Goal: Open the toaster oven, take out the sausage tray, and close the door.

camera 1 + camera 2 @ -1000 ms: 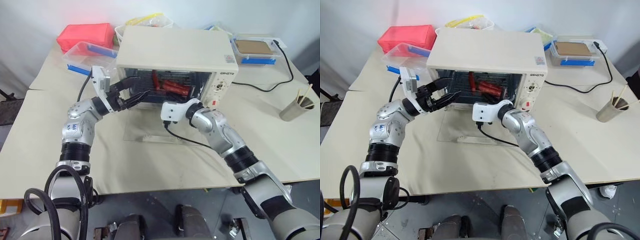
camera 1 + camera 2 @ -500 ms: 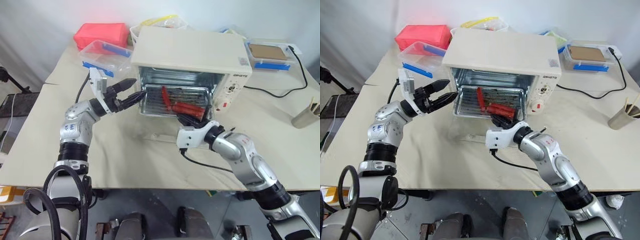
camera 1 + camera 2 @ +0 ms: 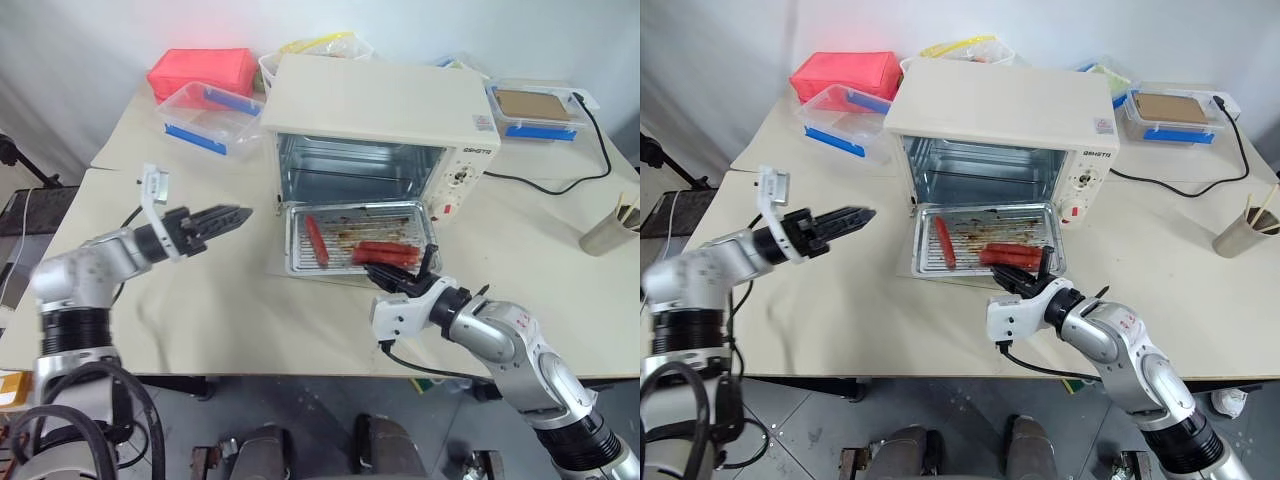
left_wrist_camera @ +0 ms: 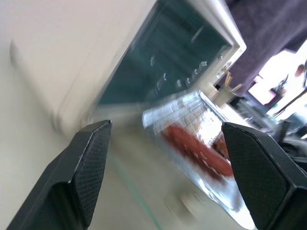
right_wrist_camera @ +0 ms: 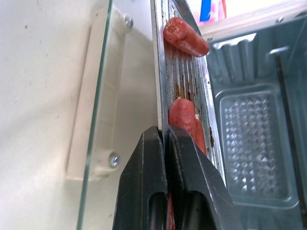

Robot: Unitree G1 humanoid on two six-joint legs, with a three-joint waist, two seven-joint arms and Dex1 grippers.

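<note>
Left gripper hovers over the desk near its left edge, fingers spread, holding nothing, pointing toward the toaster oven and well apart from it. Oven sits toward the desk's back edge, cavity open; the door lies folded down flat in front. The sausage tray is out of the cavity, lying above the lowered door, bearing red sausages. Right gripper is at the tray's near edge, fingers pressed together on its rim, pinching it.
</note>
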